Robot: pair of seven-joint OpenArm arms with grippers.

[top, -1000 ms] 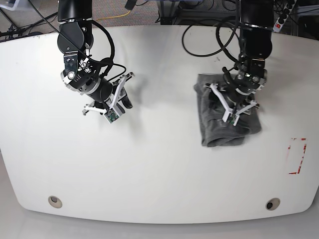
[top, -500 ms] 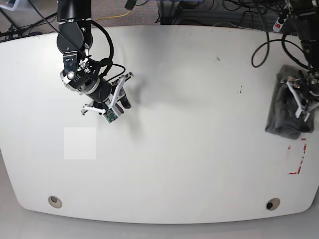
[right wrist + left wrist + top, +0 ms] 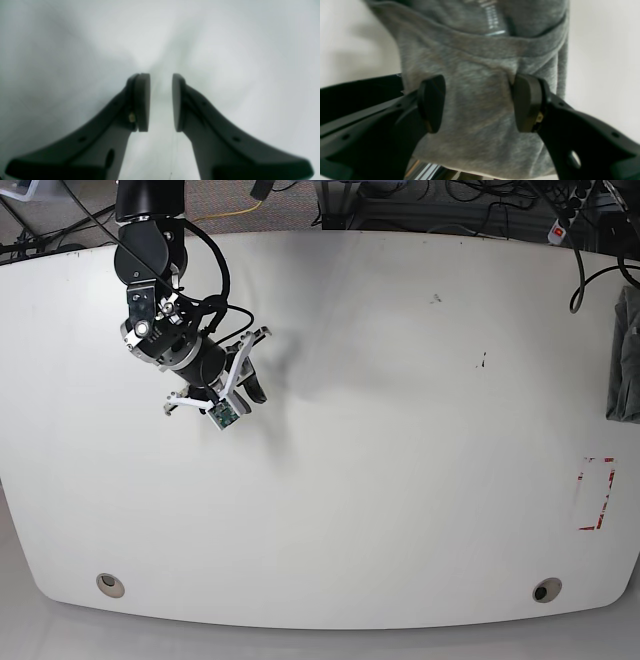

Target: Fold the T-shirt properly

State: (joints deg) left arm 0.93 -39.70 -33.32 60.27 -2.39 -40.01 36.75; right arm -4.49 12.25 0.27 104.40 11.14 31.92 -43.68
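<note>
The T-shirt [image 3: 626, 370] is located at the far right edge of the bench [image 3: 400, 480], where only a narrow grey strip of it is seen in the base view. In the left wrist view the T-shirt [image 3: 480, 100] is shown as a bundled, folded mass of heather-grey knit with a rolled hem band across its upper part. The left hand [image 3: 480, 105] is spread apart, with the bundle reaching out past both dark pads. The right-hand pad [image 3: 527, 102] is pressed against a crease in the cloth. Whether the other pad touches the fabric cannot be determined. Whether the cloth is actually gripped cannot be told.

The right hand [image 3: 245, 385] is positioned over the bench, well apart from the T-shirt, on the opposite side of the base view. In the right wrist view the right hand [image 3: 161, 102] is seen nearly closed, a narrow gap remaining between its pads. Nothing is held between them, and only bare white bench [image 3: 225, 50] is seen beyond.
</note>
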